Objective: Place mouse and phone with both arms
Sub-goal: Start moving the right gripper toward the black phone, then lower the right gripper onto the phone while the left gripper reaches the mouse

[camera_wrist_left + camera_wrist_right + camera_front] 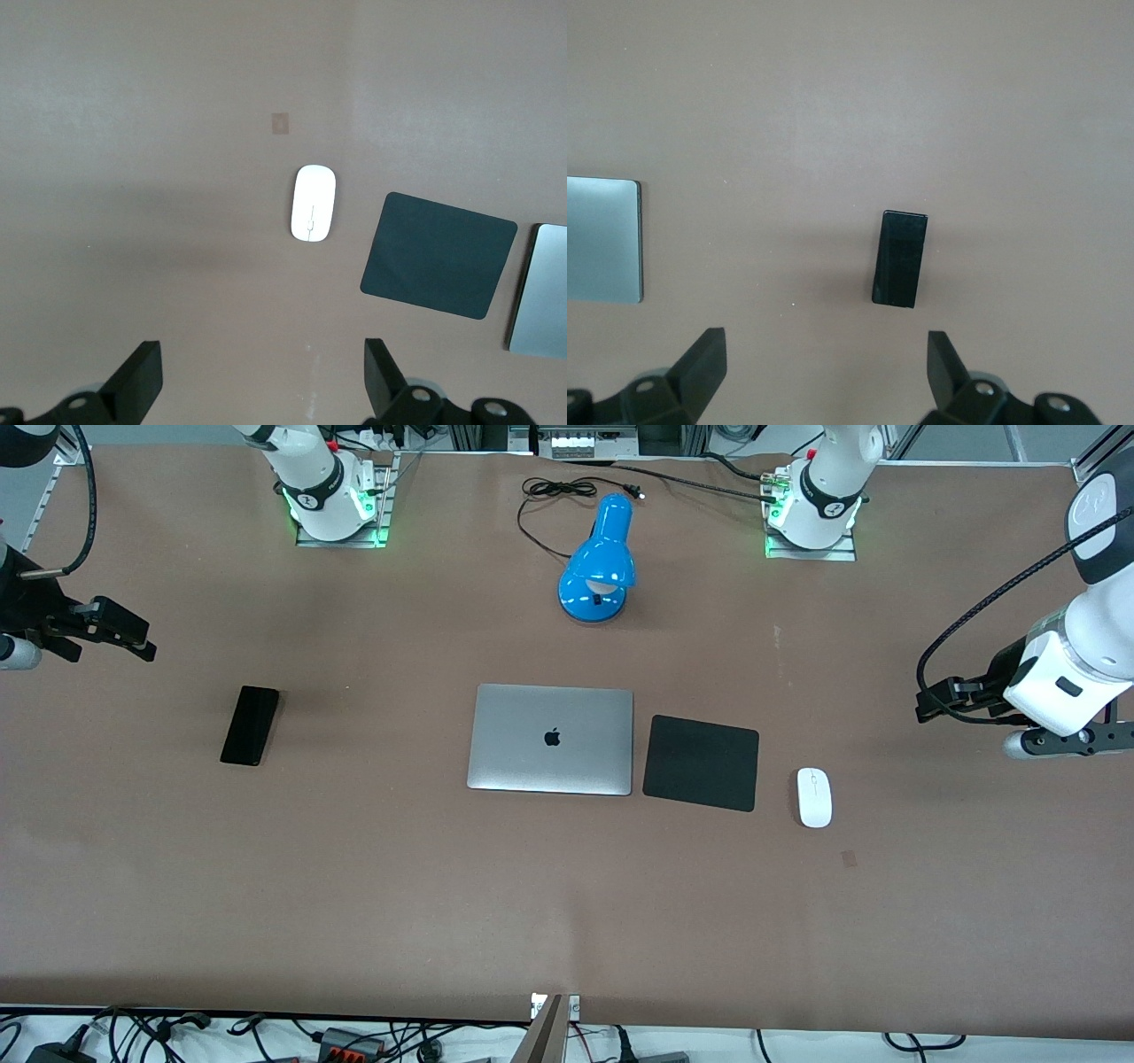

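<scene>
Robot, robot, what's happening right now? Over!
Both end effectors open, empty: left above mouse, right above phone. Both items flat on table, untouched. Nothing blocking.

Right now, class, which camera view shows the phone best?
The right wrist view: the phone lies large and unobstructed on the table, past the open right gripper. The front view shows it small, toward the right arm's end. The left wrist view misses it.
</scene>
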Action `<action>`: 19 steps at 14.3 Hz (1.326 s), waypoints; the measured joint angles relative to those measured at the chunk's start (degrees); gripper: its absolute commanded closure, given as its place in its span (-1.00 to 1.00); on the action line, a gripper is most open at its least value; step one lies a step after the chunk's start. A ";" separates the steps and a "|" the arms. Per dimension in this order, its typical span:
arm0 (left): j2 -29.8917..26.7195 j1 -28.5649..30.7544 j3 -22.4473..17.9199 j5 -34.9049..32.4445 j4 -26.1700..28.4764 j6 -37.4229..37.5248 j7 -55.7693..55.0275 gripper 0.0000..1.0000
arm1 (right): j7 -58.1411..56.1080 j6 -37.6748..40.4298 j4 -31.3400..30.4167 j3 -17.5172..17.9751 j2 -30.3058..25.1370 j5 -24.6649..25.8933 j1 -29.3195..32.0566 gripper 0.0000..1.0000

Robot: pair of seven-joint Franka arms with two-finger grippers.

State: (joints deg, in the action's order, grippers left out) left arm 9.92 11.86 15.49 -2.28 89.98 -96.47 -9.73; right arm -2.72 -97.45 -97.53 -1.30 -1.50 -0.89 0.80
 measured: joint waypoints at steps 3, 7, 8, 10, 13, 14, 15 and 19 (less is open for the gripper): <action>0.00 0.00 0.00 0.00 0.00 0.00 0.00 -1.00 | 0.00 0.00 0.00 0.01 0.00 0.00 0.00 -1.00; 0.00 0.00 0.00 0.00 0.00 0.00 0.00 -1.00 | 0.00 0.00 0.00 0.02 0.00 0.00 0.00 -1.00; 0.00 0.00 0.00 0.00 0.00 0.00 0.00 -1.00 | 0.00 0.00 -0.02 0.04 0.04 0.00 -0.01 -1.00; 0.00 0.00 0.00 0.00 0.00 0.00 0.00 -1.00 | 0.00 0.03 -0.09 0.25 0.43 0.02 -0.15 -1.00; 0.00 0.01 0.00 0.00 0.00 0.00 0.00 -1.00 | 0.00 -0.03 -0.99 0.30 1.45 1.25 -0.18 -1.00; 0.00 0.00 0.00 0.00 0.00 0.00 0.03 -1.00 | 0.18 -0.62 -1.43 0.30 2.11 2.06 -0.19 -1.00; 0.00 0.00 0.00 0.00 0.00 0.00 0.05 -1.00 | 0.45 -1.78 -1.85 0.30 2.99 2.42 -0.20 -1.00; 1.01 0.05 -0.07 0.00 -0.48 -0.23 1.59 -1.00 | 1.35 -6.30 -4.58 0.30 5.96 3.22 -0.27 -1.00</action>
State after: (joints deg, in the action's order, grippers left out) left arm 10.93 11.92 15.41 -2.28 89.50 -96.70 -8.14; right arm -1.37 -103.75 -102.11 -1.00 4.46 2.33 0.53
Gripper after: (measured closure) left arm 0.000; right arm 0.000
